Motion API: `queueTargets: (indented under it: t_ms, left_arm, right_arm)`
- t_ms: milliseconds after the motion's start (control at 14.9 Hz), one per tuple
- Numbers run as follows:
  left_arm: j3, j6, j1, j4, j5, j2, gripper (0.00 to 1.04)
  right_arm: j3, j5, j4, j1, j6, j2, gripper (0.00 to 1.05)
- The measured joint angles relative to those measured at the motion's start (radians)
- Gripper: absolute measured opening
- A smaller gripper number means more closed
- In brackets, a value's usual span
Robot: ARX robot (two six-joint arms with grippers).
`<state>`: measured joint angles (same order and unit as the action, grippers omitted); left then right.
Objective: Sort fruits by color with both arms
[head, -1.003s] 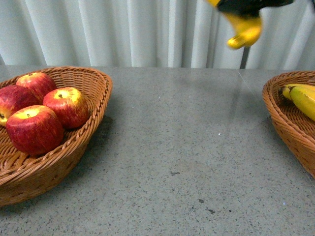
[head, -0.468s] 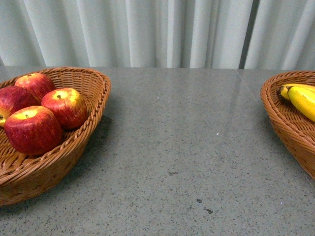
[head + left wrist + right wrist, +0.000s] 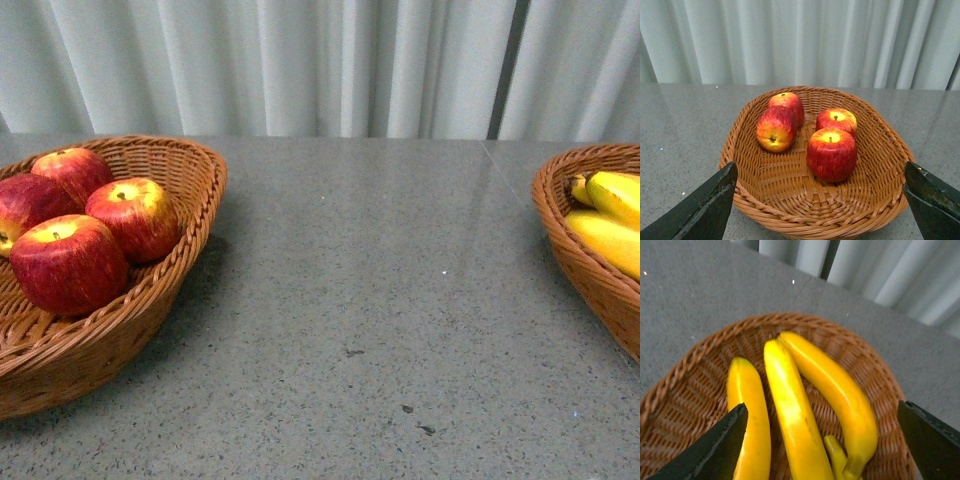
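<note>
Four red apples (image 3: 831,152) sit in the wicker basket on the left (image 3: 815,205), below and between the two fingers of my left gripper (image 3: 820,200), which stand wide apart at the edges of that wrist view and hold nothing. The nearest apple stands upright with its yellow top and stem showing; a second (image 3: 836,120) touches it from behind, a third (image 3: 775,129) lies tilted on its side, and the fourth (image 3: 786,102) sits farthest back against it. In the front view this basket (image 3: 175,270) is at the left of the grey table (image 3: 380,300), with the apples (image 3: 68,264) clustered together. Four yellow bananas (image 3: 790,410) lie side by side in the wicker basket on the right (image 3: 685,370), directly under my right gripper (image 3: 822,440), whose fingers are also spread wide and empty, hanging above the fruit without touching it. In the front view that basket (image 3: 585,270) is cut off by the right edge and only three bananas (image 3: 605,240) show. White curtains (image 3: 300,60) hang behind the table.
</note>
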<state>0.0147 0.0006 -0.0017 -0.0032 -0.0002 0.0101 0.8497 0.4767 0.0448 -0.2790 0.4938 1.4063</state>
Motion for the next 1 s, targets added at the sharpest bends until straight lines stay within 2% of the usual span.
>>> queueTargets:
  t_ms: [67, 268, 334, 401, 535, 602, 803, 870, 1003]
  left_arm:
    - [0.000, 0.000, 0.000, 0.000, 0.000, 0.000, 0.98]
    - [0.000, 0.000, 0.000, 0.000, 0.000, 0.000, 0.98]
    - [0.000, 0.000, 0.000, 0.000, 0.000, 0.000, 0.98]
    - [0.000, 0.000, 0.000, 0.000, 0.000, 0.000, 0.98]
    - [0.000, 0.000, 0.000, 0.000, 0.000, 0.000, 0.98]
    - [0.000, 0.000, 0.000, 0.000, 0.000, 0.000, 0.98]
    - [0.000, 0.000, 0.000, 0.000, 0.000, 0.000, 0.98]
    - [0.000, 0.000, 0.000, 0.000, 0.000, 0.000, 0.98]
    - [0.000, 0.000, 0.000, 0.000, 0.000, 0.000, 0.98]
  right_arm:
    - [0.013, 0.011, 0.006, 0.014, -0.022, -0.047, 0.98]
    - [0.040, 0.069, 0.064, 0.090, -0.141, -0.175, 0.98]
    - [0.019, 0.056, 0.117, 0.117, -0.209, -0.246, 0.96]
    - [-0.072, -0.157, 0.229, 0.172, -0.310, -0.356, 0.84]
    - [-0.306, -0.429, 0.196, 0.256, -0.435, -0.618, 0.58]
    - [-0.406, -0.463, 0.218, 0.274, -0.459, -0.702, 0.45]
    - [-0.554, -0.473, 0.267, 0.279, -0.479, -0.795, 0.08]
    - [-0.588, -0.473, 0.273, 0.279, -0.480, -0.818, 0.02]
    - [-0.644, -0.474, 0.285, 0.279, -0.480, -0.871, 0.02]
